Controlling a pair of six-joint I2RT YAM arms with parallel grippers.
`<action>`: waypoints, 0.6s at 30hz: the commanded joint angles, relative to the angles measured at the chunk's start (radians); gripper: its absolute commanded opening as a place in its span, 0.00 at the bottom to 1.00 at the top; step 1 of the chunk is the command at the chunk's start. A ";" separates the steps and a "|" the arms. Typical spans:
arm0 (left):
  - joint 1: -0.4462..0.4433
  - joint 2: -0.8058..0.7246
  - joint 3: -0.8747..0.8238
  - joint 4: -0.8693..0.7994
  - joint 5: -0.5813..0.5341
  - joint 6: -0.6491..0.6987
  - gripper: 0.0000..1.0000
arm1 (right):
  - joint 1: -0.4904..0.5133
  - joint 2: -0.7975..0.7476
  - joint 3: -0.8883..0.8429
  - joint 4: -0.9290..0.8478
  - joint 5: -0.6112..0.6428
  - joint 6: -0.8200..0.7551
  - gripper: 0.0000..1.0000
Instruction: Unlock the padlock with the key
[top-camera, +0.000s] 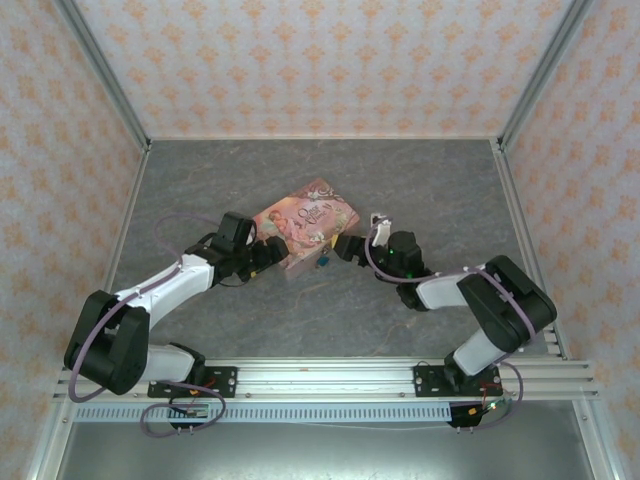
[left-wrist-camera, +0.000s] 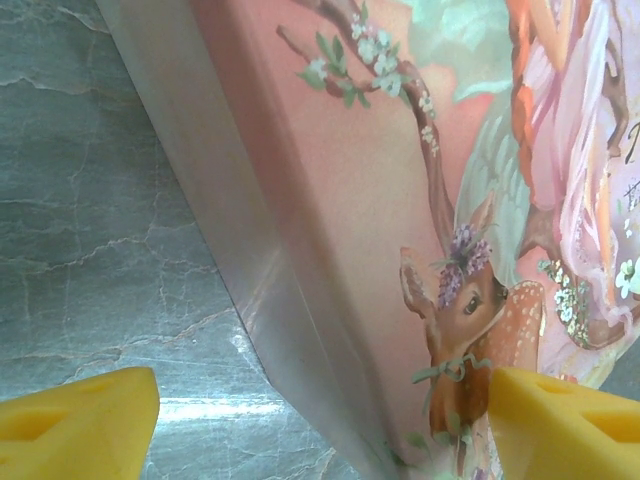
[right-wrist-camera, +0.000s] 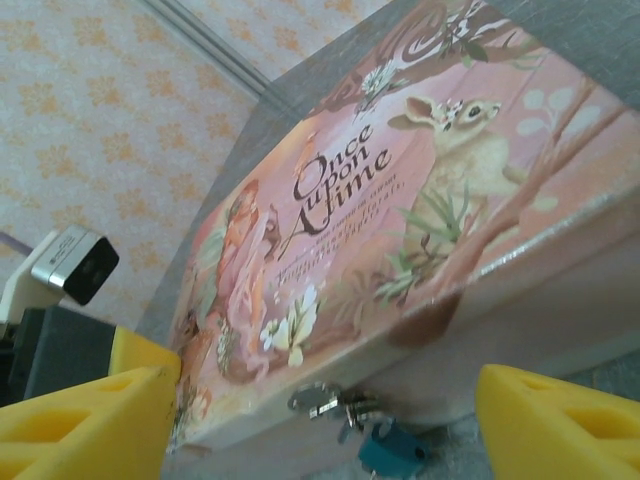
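Note:
The pink illustrated tin lies mid-table. A tiny teal padlock hangs from a silver hasp on the tin's near side wall; it shows as a teal speck, the padlock, in the top view. My right gripper is open, its yellow fingers standing wide on either side of the padlock and a little short of it. My left gripper is open too, straddling a corner of the tin. From above, the left gripper and right gripper flank the tin's near edge. I cannot make out a key.
Grey marbled tabletop surrounds the tin, with patterned walls on three sides. The left arm's white wrist camera shows beyond the tin in the right wrist view. The aluminium base rail runs along the near edge.

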 joint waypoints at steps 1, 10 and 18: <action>-0.011 0.000 -0.016 -0.102 -0.054 -0.012 0.85 | -0.008 -0.060 -0.047 0.045 -0.040 -0.036 0.83; -0.023 0.000 -0.022 -0.088 -0.058 -0.020 0.85 | -0.008 0.037 -0.053 0.180 -0.141 0.007 0.99; -0.026 -0.018 -0.031 -0.087 -0.062 -0.024 0.85 | 0.004 0.229 0.006 0.330 -0.177 0.071 0.93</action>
